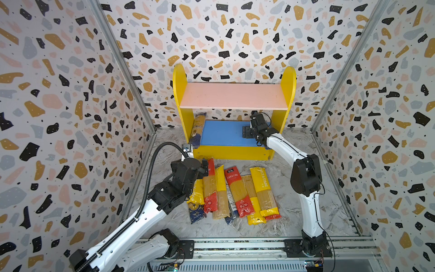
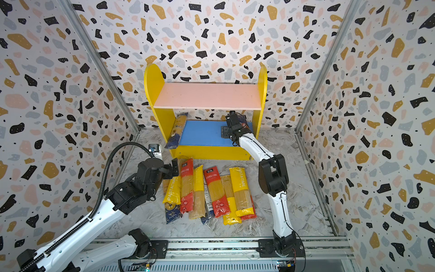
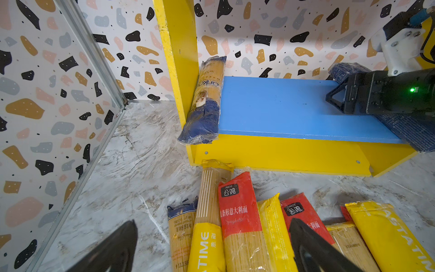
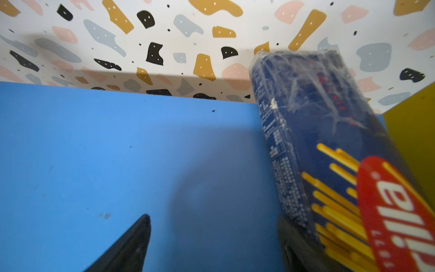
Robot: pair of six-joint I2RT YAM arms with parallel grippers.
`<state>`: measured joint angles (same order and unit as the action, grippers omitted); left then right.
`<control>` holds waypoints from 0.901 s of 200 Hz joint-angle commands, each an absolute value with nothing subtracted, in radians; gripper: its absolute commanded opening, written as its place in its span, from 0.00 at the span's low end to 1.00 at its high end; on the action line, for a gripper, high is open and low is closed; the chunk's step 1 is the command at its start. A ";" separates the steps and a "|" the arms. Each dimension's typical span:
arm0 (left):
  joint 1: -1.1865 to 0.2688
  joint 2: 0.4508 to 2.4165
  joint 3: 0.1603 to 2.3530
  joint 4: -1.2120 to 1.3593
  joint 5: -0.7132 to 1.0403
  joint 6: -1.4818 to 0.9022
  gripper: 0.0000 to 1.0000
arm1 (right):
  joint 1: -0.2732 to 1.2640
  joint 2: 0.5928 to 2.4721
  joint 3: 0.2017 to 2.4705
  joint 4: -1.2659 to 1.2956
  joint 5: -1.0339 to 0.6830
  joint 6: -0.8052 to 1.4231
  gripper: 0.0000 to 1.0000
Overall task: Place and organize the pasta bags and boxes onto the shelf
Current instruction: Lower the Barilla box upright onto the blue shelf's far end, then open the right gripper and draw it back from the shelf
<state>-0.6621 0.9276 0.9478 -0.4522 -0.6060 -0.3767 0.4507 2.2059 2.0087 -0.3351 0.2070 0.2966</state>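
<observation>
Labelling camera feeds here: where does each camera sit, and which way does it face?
Top views: high over the base rail, looking down and forward at shelf and floor packs; left arm and right arm show.
Left wrist: on the left arm, low above the floor packs, facing the blue board; the open left fingers show.
Right wrist: at the shelf's lower tier, facing the back wall along the blue board; the right fingers show beside the Barilla pack.
Shared: both wrist views show the blue board and Barilla pack.

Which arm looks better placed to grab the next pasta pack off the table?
Probably the left. The left gripper hangs open above the spaghetti packs on the table; the right gripper is open too, but sits inside the shelf over the blue lower board, beside the Barilla pack.
</observation>
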 commanded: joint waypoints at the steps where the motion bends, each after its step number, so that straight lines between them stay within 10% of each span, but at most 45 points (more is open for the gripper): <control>1: -0.655 0.920 0.965 -0.439 -0.606 -0.362 1.00 | 0.433 2.221 2.061 -0.380 0.261 0.284 0.85; 180: -0.666 0.781 0.572 -0.412 -0.369 -0.731 0.93 | 0.799 1.375 1.199 -0.328 0.212 0.340 0.88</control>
<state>-0.6621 0.7963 0.6575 -0.4786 -0.4736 -0.6197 0.7586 1.4891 1.2705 -0.3058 0.1722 0.3008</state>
